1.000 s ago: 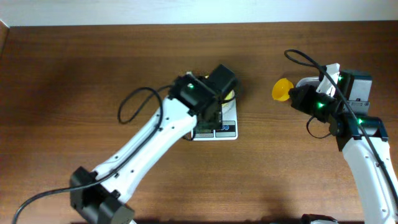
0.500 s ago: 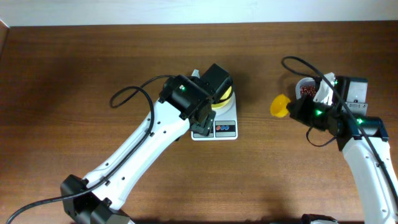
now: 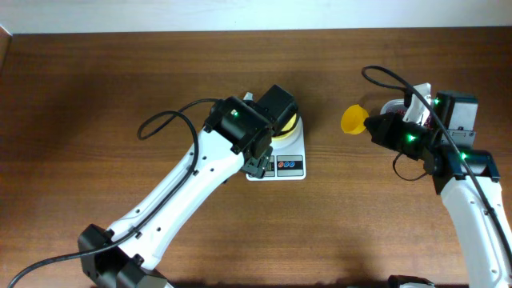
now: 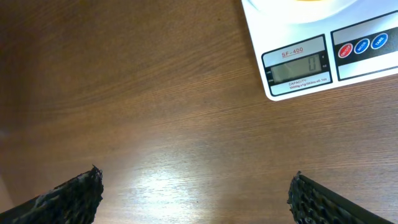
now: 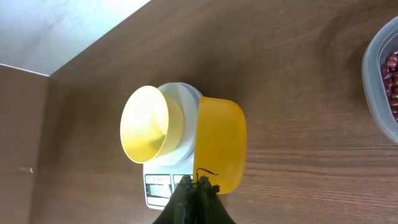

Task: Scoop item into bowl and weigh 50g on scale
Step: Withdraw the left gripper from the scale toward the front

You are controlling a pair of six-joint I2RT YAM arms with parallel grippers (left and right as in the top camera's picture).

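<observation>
Brown wooden worktop (image 3: 96, 96). Left tool (image 4: 194, 182), wide and empty, had drawn back. Scale (image 4: 311, 46) ahead of it read 0, bowl (image 5: 146, 134) on top. Right tool (image 5: 194, 185), clamped on yellow scoop (image 5: 221, 143), had edged bowlward. Beans (image 5: 392, 78) sat in tub (image 5: 372, 87) to its right. Weighing not begun.

- Overhead: bowl (image 3: 292, 125) largely hidden beneath left arm (image 3: 240, 132); only a yellow sliver shows.
- Overhead: scale (image 3: 290, 166) rear portion covered by the same arm.
- Right wrist view: tub (image 5: 373, 74) and beans (image 5: 392, 68) cut off by the right picture edge.
- Right wrist view: scoop (image 5: 221, 143) handle concealed within right jaws.
- Left wrist view: left fingertips (image 4: 68, 196) cut off by the bottom edge; scale truncated at top right.
</observation>
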